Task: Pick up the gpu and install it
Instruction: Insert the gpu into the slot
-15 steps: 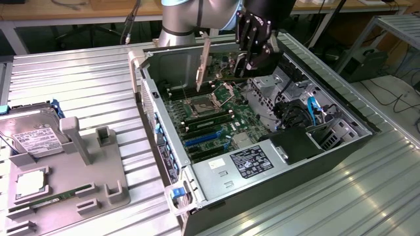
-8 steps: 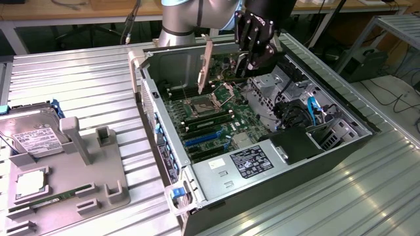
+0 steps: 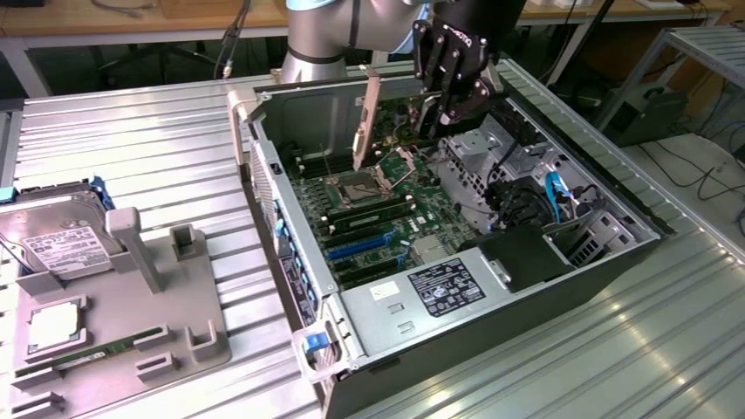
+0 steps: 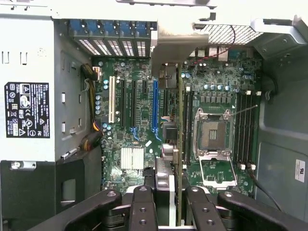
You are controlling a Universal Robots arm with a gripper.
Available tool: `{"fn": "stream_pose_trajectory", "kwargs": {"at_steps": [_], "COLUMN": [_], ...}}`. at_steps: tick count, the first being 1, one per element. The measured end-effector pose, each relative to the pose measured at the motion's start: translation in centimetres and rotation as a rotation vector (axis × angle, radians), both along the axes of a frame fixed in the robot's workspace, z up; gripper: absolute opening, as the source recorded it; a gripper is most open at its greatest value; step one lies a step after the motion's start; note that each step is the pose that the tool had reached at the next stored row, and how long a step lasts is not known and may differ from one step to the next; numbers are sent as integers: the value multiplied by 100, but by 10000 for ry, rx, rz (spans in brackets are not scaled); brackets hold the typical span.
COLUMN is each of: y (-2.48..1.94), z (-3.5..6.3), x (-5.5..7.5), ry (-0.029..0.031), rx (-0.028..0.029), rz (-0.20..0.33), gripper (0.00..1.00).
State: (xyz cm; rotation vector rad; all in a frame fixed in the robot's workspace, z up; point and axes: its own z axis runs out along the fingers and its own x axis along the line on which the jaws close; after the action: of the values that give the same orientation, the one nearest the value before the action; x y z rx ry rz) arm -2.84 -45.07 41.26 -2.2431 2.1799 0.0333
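The gripper (image 3: 442, 118) is black, built of jointed metal links with round pivot pins, and its fingers (image 4: 144, 207) are closed flat against the two faces of the gpu (image 3: 370, 109). It holds the card on edge over the open computer case (image 3: 605, 188).

The gpu is a thin green board. In the wrist view it appears edge-on as a narrow line (image 4: 179, 144) running straight out from between the fingers. It has a dull silver bracket at the far end and a blocky cooler on one face. In the exterior view the bracket is a long, narrow strip standing almost upright, just beside the gripper on the exterior view's left. Its lower tip hangs close above the processor socket (image 3: 355, 185), a square frame of bright metal.

Below the gripper lies the motherboard (image 3: 385, 218), green and crowded with small parts, black memory slots and a long blue slot (image 4: 155, 106). The case walls are plain grey sheet metal, punched with vents in places. The power supply (image 3: 448, 284), a grey box with a black-and-white label, sits inside the case further from the gripper.

The case rests on a ribbed aluminium table (image 3: 140, 140). Well apart from the gripper, at the exterior view's left, a silver hard drive (image 3: 52, 240) leans on a matte grey holder (image 3: 140, 297).
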Motion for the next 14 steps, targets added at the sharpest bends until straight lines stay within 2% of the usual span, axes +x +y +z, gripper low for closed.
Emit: {"fn": "stream_pose_trajectory", "kwargs": {"at_steps": [6,11,14], "y": [0,0,1], "z": [-2,-53,-119], "x": [0,-25,-32], "ry": [-8,-214,-226], "rx": [2,-1,-4], "rz": [3,4,0], "gripper": [29,29,29]}}
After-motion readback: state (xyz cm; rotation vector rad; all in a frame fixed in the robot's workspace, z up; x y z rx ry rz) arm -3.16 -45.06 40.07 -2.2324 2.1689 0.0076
